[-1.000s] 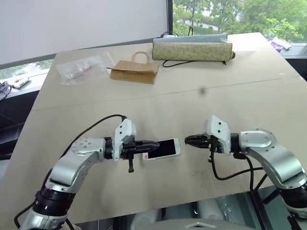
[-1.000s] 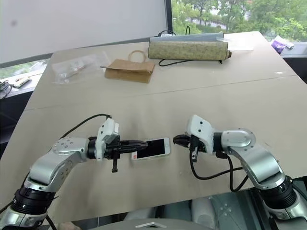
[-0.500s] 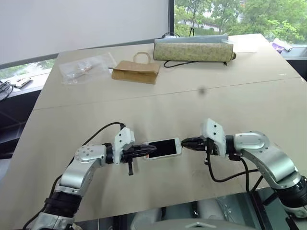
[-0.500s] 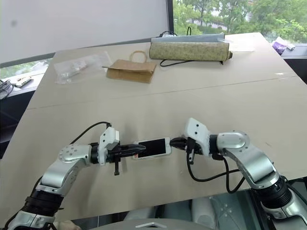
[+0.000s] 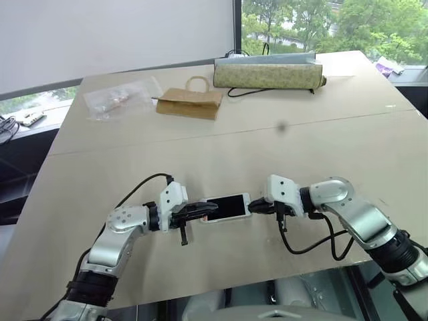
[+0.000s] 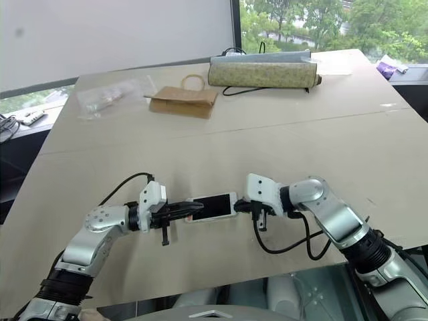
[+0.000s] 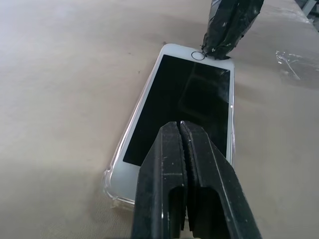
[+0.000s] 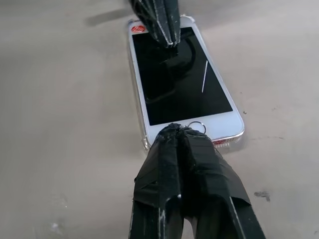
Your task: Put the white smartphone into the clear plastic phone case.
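Phone (image 7: 184,99): flat on table (image 5: 200,154), apparently seated in case (image 7: 112,186).
Left tool (image 7: 183,130): closed, empty, pressing its end.
Right tool (image 8: 180,130): closed, empty, has come in onto the home-button end.
Meaning: seating probably nearly finished.

The flat white smartphone (image 7: 187,107) has a glossy black glass screen that mirrors the matt black, scuffed fingers (image 7: 192,184) above it. A thin clear plastic phone case (image 7: 112,186) rims it, shiny at the corner. The beige table (image 5: 200,160) looks matt and faintly grainy, like board.
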Controlling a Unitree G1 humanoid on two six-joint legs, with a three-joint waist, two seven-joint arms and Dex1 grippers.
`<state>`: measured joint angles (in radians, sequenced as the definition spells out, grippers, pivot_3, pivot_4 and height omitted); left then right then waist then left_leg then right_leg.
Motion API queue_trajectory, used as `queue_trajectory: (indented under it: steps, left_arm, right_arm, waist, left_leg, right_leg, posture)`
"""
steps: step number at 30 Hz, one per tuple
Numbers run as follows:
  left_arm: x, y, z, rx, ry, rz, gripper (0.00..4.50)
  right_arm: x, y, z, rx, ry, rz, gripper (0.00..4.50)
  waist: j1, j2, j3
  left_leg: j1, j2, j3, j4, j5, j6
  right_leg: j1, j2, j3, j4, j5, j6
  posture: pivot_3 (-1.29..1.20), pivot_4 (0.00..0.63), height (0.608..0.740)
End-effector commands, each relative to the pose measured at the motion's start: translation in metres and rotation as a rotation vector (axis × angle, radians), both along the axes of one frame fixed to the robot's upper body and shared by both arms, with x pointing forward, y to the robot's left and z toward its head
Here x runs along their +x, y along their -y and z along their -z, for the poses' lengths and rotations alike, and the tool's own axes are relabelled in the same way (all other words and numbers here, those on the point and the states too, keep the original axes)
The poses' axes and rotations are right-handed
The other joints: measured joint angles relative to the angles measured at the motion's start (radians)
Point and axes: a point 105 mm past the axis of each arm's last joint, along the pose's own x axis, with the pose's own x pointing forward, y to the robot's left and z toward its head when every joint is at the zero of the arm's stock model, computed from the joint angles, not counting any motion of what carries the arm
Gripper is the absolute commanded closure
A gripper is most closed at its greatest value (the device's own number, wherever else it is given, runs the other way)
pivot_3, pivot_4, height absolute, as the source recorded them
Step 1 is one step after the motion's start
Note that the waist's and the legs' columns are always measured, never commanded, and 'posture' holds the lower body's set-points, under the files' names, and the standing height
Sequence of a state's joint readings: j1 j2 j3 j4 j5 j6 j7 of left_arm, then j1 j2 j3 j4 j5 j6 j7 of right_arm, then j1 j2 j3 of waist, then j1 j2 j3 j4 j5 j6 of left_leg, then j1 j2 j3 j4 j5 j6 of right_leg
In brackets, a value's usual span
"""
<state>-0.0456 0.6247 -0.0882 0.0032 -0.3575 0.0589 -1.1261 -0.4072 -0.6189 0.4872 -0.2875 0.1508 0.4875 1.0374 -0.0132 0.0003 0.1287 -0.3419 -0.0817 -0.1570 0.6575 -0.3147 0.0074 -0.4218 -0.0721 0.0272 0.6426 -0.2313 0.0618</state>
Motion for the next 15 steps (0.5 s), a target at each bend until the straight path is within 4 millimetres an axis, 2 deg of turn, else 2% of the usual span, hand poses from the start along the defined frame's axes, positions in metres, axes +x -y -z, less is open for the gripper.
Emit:
queue_trajectory:
  steps: [1,3,7,15]
  left_arm:
    - [-0.006,-0.004,0.019,0.048,-0.082,-0.029,4.42]
    - [-0.005,-0.002,0.016,0.045,-0.08,-0.028,4.42]
    - [-0.005,0.002,0.009,0.045,-0.078,-0.028,4.42]
    - [-0.007,0.007,0.006,0.042,-0.087,-0.031,4.42]
  right_arm:
    - [-0.009,0.005,0.028,-0.099,-0.079,-0.028,4.5]
    - [-0.01,0.003,0.035,-0.116,-0.1,-0.031,4.5]
    - [-0.011,0.005,0.049,-0.162,-0.128,-0.037,4.5]
    - [-0.008,0.008,0.065,-0.185,-0.253,0.02,4.5]
  waist:
    - [0.0,0.0,-0.003]
    - [0.0,0.0,-0.005]
    - [0.0,-0.001,-0.007]
    - [-0.001,-0.001,-0.014]
  left_leg:
    - [0.0,0.0,0.0,0.0,0.0,0.0]
    - [0.002,0.0,0.0,0.0,0.0,0.0]
    - [0.014,0.0,0.001,-0.005,-0.002,0.003]
    - [0.016,0.0,0.0,-0.005,0.0,0.001]
  right_leg:
    - [0.0,0.0,0.0,0.0,0.0,0.0]
    - [0.002,0.0,0.0,0.0,0.0,0.0]
    - [0.013,0.001,0.001,-0.001,0.0,0.0]
    - [0.013,0.002,0.0,-0.001,0.0,0.0]
  posture:
    - [0.0,0.15,0.74]
    - [0.0,0.15,0.74]
    - [0.0,0.15,0.74]
    - [0.0,0.15,0.74]
